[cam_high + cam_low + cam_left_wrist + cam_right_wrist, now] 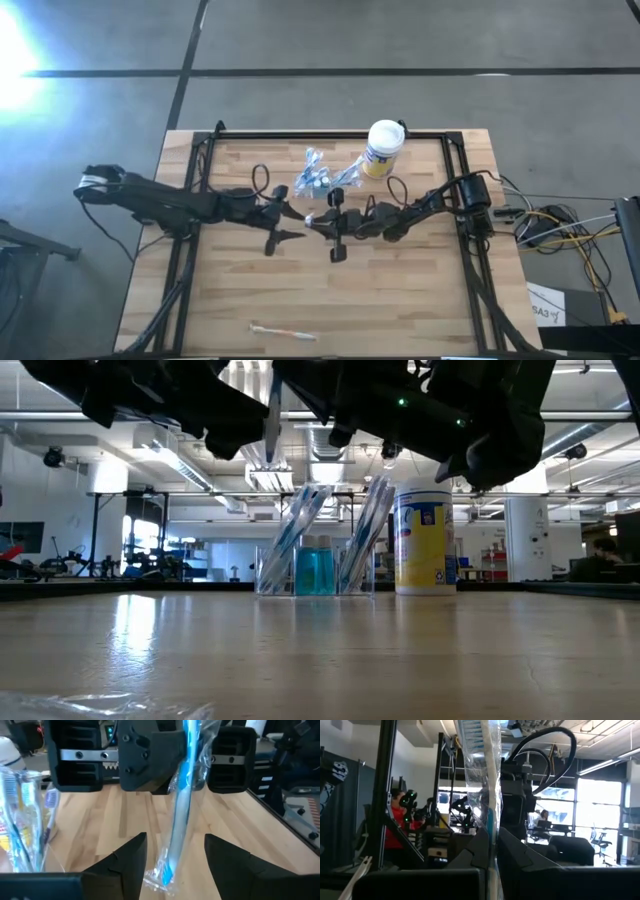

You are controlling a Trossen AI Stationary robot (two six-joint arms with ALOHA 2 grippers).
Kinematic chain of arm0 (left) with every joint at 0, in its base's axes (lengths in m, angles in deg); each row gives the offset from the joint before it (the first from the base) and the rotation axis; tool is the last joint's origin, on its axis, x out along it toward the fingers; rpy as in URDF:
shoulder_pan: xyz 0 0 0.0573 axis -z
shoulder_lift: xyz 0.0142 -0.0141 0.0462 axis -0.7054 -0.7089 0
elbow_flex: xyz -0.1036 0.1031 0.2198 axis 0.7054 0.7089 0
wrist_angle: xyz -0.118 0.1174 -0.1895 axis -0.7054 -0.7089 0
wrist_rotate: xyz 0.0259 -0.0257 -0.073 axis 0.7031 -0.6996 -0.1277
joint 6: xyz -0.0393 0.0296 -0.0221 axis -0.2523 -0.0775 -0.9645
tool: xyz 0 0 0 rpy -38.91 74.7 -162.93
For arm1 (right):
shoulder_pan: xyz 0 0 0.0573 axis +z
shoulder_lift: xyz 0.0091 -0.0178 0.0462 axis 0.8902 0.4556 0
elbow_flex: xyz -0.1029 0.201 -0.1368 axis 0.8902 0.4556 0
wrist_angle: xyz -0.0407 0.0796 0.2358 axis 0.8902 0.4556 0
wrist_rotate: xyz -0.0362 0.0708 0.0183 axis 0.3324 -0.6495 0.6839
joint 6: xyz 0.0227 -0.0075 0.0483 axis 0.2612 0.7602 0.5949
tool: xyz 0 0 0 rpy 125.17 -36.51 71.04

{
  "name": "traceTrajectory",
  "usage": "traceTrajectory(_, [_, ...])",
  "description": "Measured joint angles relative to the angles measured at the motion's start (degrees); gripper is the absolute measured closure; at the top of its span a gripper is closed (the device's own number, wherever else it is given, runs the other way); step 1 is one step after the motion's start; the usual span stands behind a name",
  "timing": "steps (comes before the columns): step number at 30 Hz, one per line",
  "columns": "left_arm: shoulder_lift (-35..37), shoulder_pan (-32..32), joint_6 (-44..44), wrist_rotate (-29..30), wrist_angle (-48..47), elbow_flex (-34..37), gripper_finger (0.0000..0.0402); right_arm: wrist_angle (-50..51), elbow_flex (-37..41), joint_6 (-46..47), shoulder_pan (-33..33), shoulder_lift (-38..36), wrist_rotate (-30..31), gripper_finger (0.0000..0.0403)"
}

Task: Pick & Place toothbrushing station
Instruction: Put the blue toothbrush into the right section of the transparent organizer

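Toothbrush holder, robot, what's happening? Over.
Left hand open around wrapped blue toothbrush. Right hand shut on it. Clear plastic toothbrush holder stands untouched beside white canister.

The wrapped toothbrush runs off the frame's top; its head is seen in the right wrist view.

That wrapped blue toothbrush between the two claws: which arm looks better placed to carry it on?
Probably the right arm. Its claw is shut on the wrapped toothbrush, while the left claw stands open around it, holding nothing.

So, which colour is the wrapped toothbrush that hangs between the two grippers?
Light blue, inside clear plastic wrap; the left wrist view shows the toothbrush best.
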Motion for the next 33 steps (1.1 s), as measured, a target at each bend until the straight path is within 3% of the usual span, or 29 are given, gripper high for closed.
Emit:
traceTrajectory(8, [-2.6, 0.0, 1.2, -0.1, -0.1, -2.3, 0.0224, 0.0, 0.0, 0.0, 0.0, 0.0, 0.0, 0.0390])
traceTrajectory(11, [-2.7, 0.0, 1.5, -0.1, -0.2, -2.3, 0.0270, 0.0, 0.1, 0.0, 0.0, 0.0, 0.0, 0.0390])
traceTrajectory(15, [-2.7, 0.0, 2.6, -0.1, -0.2, -2.0, 0.0370, 0.0, 0.1, 0.1, 0.0, 0.0, 0.2, 0.0390])
traceTrajectory(16, [-2.7, 0.0, 2.8, 0.1, -0.1, -1.9, 0.0376, 0.1, 0.1, 0.1, 0.0, 0.0, 0.2, 0.0390])
traceTrajectory(23, [-2.7, 0.1, 2.9, 1.8, -2.4, -1.9, 0.0376, 1.2, 0.2, 2.9, 0.0, -0.2, 0.3, 0.0377])
traceTrajectory(33, [-2.7, 0.0, 3.1, 5.3, -7.2, -2.1, 0.0376, 15.4, 0.2, 7.6, 0.2, -7.5, 1.2, 0.0280])
